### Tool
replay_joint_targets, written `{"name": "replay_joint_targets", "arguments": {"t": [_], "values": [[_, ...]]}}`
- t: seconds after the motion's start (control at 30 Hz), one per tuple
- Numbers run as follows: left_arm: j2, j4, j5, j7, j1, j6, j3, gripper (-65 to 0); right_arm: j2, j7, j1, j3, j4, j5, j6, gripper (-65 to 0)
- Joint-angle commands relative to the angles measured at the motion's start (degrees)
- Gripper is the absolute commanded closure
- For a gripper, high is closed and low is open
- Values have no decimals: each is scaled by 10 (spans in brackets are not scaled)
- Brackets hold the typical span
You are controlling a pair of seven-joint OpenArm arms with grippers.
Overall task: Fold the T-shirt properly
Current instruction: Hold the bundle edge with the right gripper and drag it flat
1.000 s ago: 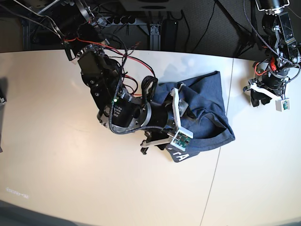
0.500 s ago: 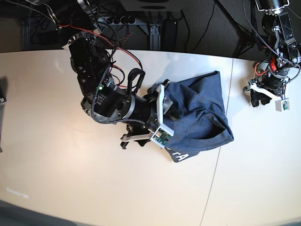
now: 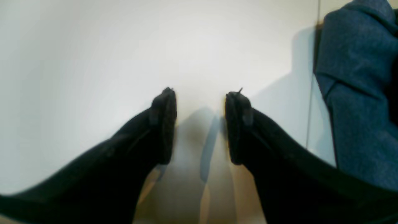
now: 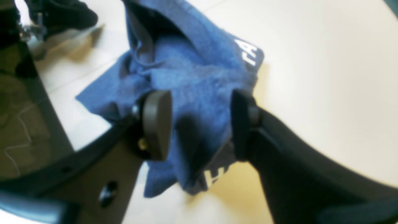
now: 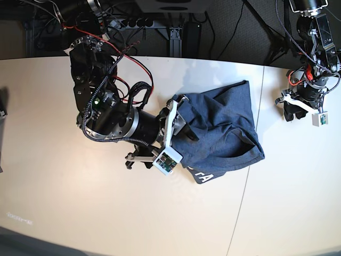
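The T-shirt (image 5: 229, 133) lies crumpled in a blue-grey heap right of the table's middle, with white lettering (image 5: 205, 177) showing at its near corner. My right gripper (image 5: 183, 126) hovers at the heap's left edge. In the right wrist view the right gripper (image 4: 199, 124) is open, and the T-shirt (image 4: 192, 77) lies beyond its round pads (image 4: 155, 124) with nothing pinched. My left gripper (image 5: 290, 110) rests at the table's far right, apart from the cloth. In the left wrist view the left gripper (image 3: 200, 124) is open over bare table, with the T-shirt (image 3: 357, 93) off to its right.
A seam (image 5: 256, 133) runs across the white table under the heap's right side. Cables and a power strip (image 5: 136, 22) sit behind the table's back edge. A dark object (image 5: 2, 113) pokes in at the left edge.
My right arm has drawn back to the left, from over the middle of the T-shirt to its left edge. The T-shirt and the left arm have stayed put.
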Motion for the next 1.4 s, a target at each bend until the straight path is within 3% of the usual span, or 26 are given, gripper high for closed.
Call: {"name": "replay_joint_targets", "arguments": {"t": [0.0, 0.33, 0.8, 1.37], "values": [[-7, 5, 0, 0, 0, -4, -2, -269, -1, 11, 0, 9, 16, 13, -13, -312], [-7, 5, 0, -2, 0, -4, -2, -269, 25, 42, -28, 49, 30, 8, -13, -312], [-7, 5, -1, -2, 0, -4, -2, -269, 24, 86, -23, 46, -48, 41, -13, -312], [-7, 5, -1, -4, 0, -4, -2, -269, 19, 102, -24, -91, -64, 27, -13, -310]]}}
